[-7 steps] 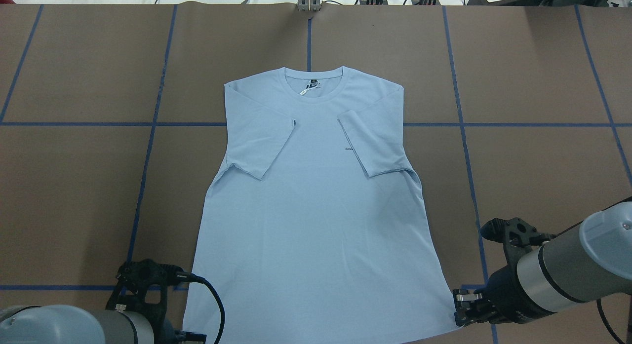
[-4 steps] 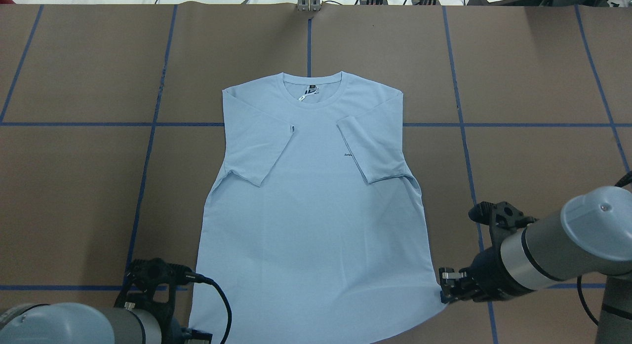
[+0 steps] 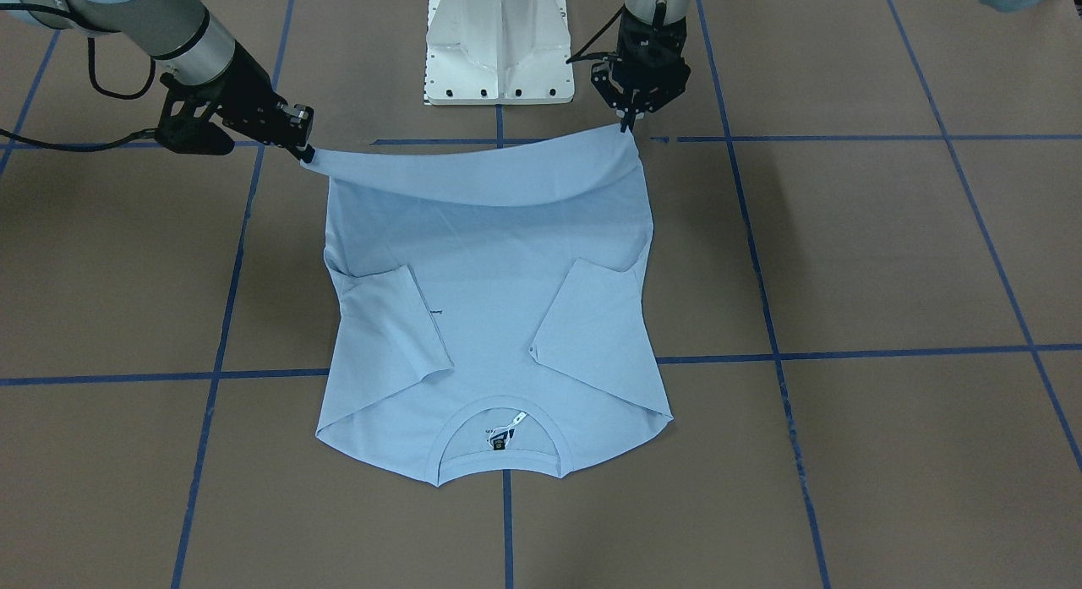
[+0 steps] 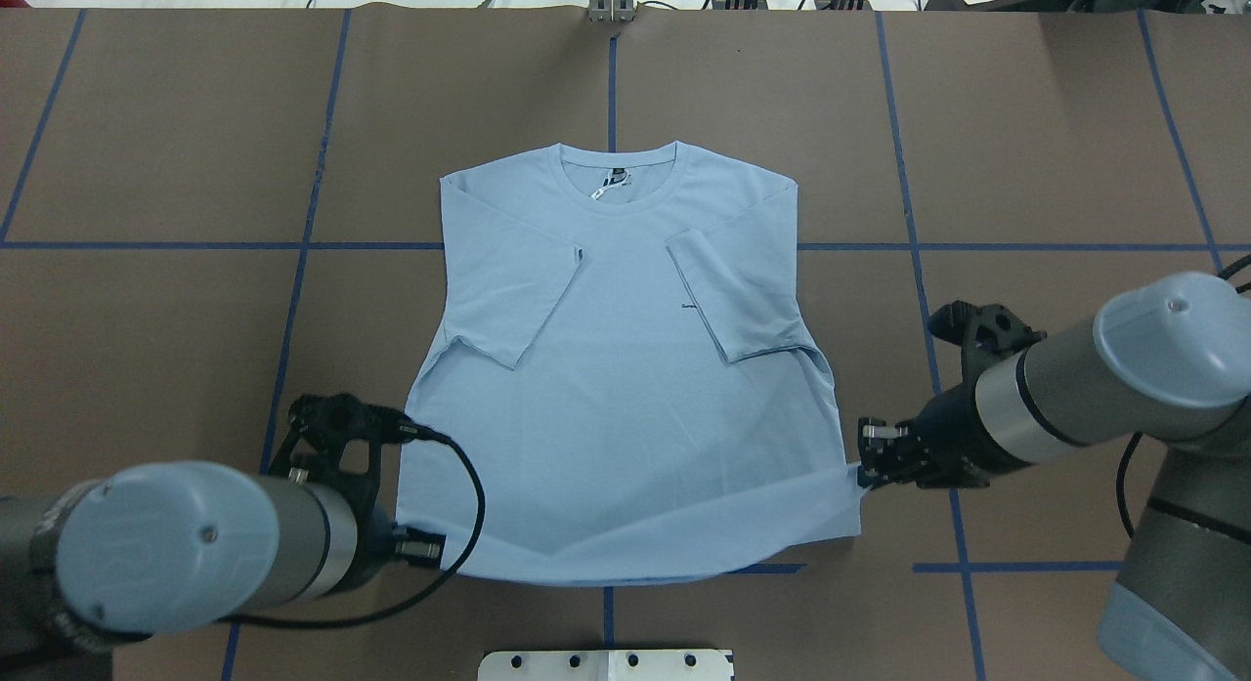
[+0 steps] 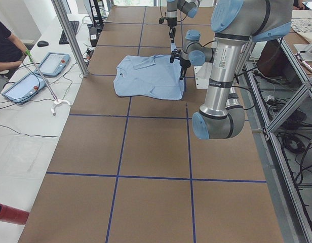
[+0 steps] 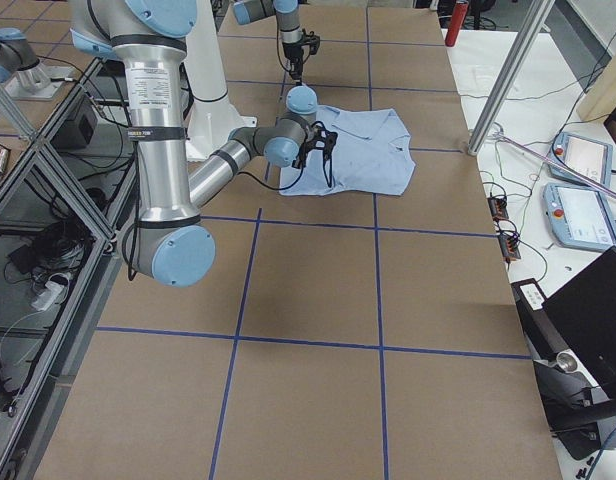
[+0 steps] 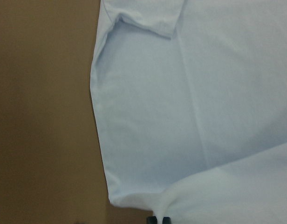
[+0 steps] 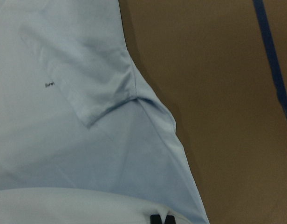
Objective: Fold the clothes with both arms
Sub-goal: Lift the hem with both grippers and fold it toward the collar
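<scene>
Front-facing view: a pale blue T-shirt (image 3: pixel 499 319) lies in the middle of the brown worktop (image 3: pixel 862 251), which is crossed by blue tape lines (image 3: pixel 845 352). Its collar (image 3: pixel 499 468) and neck label (image 3: pixel 500 437) point to the bottom of the frame. Both sleeves (image 3: pixel 393 327) are folded inward over the body. The hem (image 3: pixel 473 177) is held up off the worktop at the top of the frame and sags between its two corners. The right end effector (image 3: pixel 306 152), upper left, is pinched on one hem corner. The left end effector (image 3: pixel 628 126), upper right beside the white pedestal (image 3: pixel 499 40), is pinched on the other.

Overhead view: the shirt sits centre frame with the collar toward the top. The raised hem forms a band across the lower middle, the left end effector gripping it at lower left and the right one at centre right.

Left side view: the shirt is small in the upper middle, beyond the large near arm.

Right side view: the shirt is also in the upper middle, with the near arm's wrist at its edge.

Left wrist view: cloth fills the right, bare worktop the left. The dark fingertips (image 7: pixel 160 219) at the bottom edge are narrow, closed on fabric.

Right wrist view: cloth fills the left, with a folded sleeve at upper left. The fingertips (image 8: pixel 161 219) at the bottom edge are likewise clamped on the hem.
</scene>
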